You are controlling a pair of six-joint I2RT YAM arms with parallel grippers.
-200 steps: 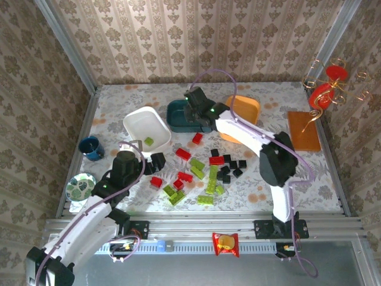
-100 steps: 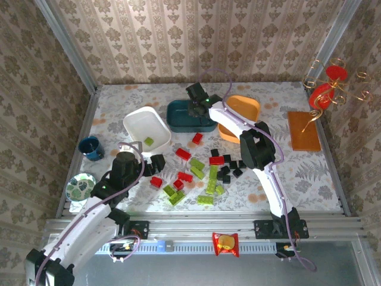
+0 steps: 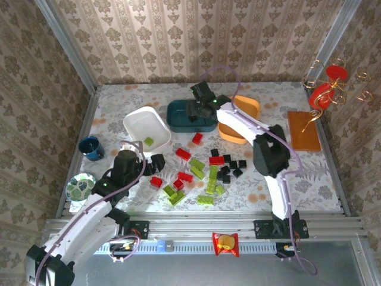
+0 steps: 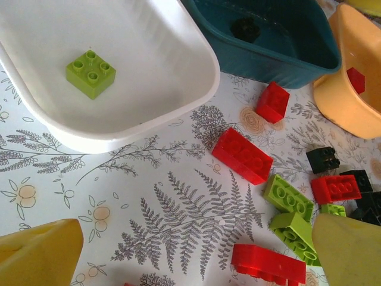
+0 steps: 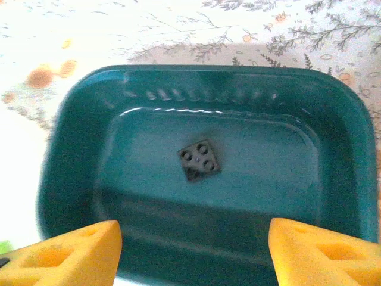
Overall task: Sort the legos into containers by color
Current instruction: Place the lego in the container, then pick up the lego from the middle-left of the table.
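Legos (image 3: pixel 202 173) lie scattered; one black brick (image 5: pixel 199 161) sits in the teal tray (image 5: pixel 71 131). Right gripper (image 5: pixel 193 241) has edged right above it, spread wide, empty. Left gripper (image 4: pixel 193 247), wide and empty, stays beside the white tray (image 4: pixel 178 77).

You are looking at a dark teal tray (image 5: pixel 77 119) of glossy plastic, light streaking its smooth wall, with a duller grey-black brick (image 5: pixel 199 161) inside. Your white tray (image 4: pixel 178 59) is smooth, softly shiny plastic. The red brick (image 4: pixel 249 156) and lime brick (image 4: pixel 289 196) gleam like moulded plastic. The fern-printed worktop (image 4: pixel 149 202) looks matt. The yellow fingers (image 5: pixel 65 253) look matt and slightly grainy
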